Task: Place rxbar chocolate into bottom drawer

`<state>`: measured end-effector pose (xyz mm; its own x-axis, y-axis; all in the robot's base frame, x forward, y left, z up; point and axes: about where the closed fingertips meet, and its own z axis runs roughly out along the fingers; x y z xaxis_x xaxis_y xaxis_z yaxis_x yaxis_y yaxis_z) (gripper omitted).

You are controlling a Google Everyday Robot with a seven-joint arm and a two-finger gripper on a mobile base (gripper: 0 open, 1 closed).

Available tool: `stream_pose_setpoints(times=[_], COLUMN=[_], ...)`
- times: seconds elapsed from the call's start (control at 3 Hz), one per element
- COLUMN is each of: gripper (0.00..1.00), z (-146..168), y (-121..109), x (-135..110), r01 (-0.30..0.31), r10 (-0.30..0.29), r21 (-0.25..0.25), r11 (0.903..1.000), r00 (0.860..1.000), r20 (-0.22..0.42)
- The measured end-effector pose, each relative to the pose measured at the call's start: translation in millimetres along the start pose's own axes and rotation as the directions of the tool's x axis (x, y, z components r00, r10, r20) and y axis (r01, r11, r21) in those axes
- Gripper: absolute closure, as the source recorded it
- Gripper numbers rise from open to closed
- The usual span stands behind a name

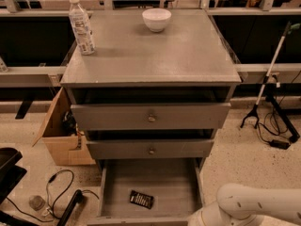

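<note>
The rxbar chocolate (pixel 141 199), a small black bar with pale lettering, lies flat on the floor of the bottom drawer (pixel 160 175), near its front and left of the middle. The drawer is pulled open and has a plain grey inside. Nothing touches the bar. Only my white arm (pixel 256 205) shows, at the bottom right, outside the drawer's front right corner. My gripper is below the bottom edge of the camera view and out of sight.
The two upper drawers (pixel 151 118) with round knobs are partly open. A white bowl (pixel 156 19) and a water bottle (pixel 81 25) stand on the cabinet top. A cardboard box (pixel 61 138) and cables (pixel 56 192) lie at the left, and a stand with cords (pixel 273 84) is at the right.
</note>
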<state>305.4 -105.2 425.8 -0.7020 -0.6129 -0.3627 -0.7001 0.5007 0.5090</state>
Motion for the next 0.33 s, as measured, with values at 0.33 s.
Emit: stream_pose_setpoints(times=[0.33], gripper=[0.0], z=[-13.9], y=[88.5], x=[9.4], r01=[-0.121], r10=[0.118], r21=[-0.008], r11=[0.9926], r00=[0.98], r20=[-0.159])
